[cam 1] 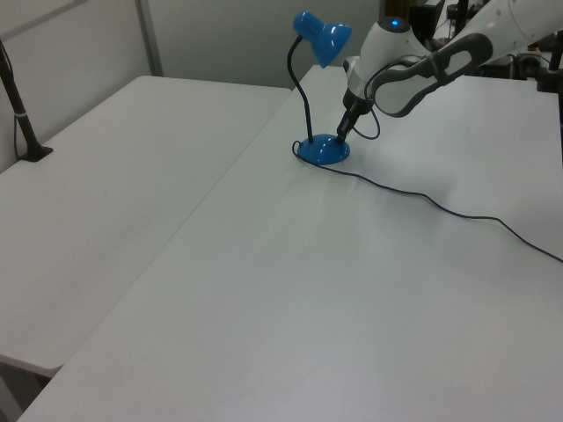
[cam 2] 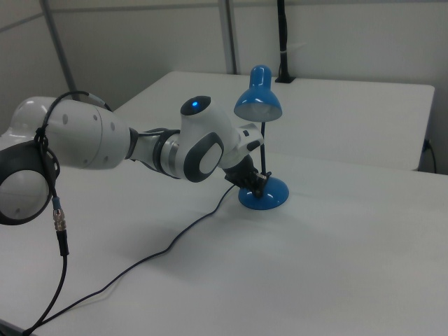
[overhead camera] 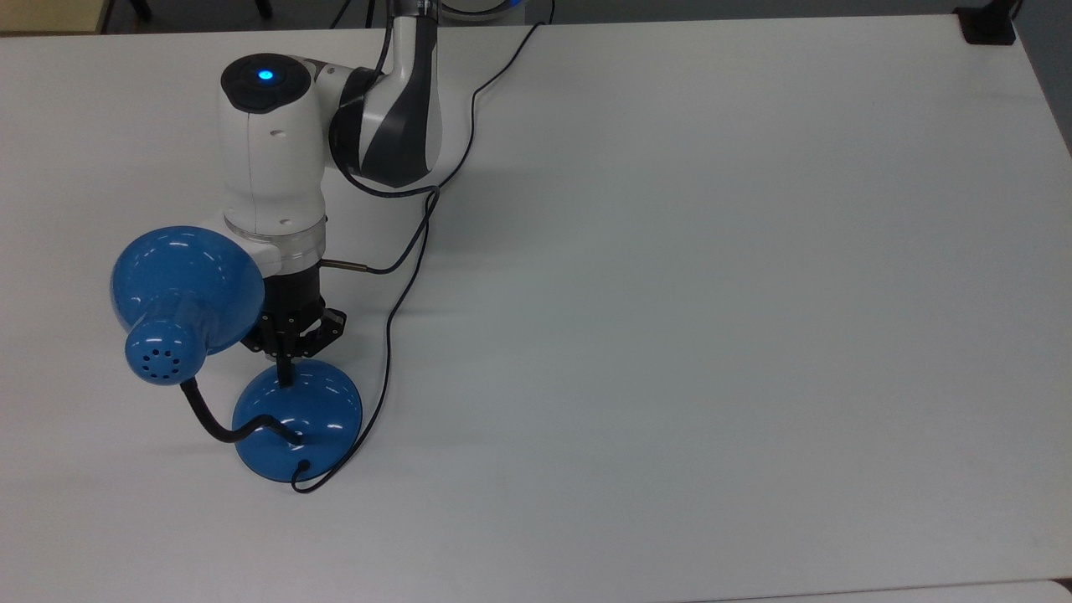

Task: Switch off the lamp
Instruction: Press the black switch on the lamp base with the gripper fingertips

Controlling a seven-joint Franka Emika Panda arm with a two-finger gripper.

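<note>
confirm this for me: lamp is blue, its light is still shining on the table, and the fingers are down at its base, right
Not quite. The lamp is dark: in the top view the table around it is evenly lit, with no bright pool under the shade. The rest holds: the lamp is blue, and the fingers are down at its base.

White table — black post clamped at edge.

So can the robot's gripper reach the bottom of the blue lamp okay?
Probably yes. The gripper is already down at the lamp's round base, its tip on the dome. Nothing sits between them; the shade hangs off to one side, above.
</note>
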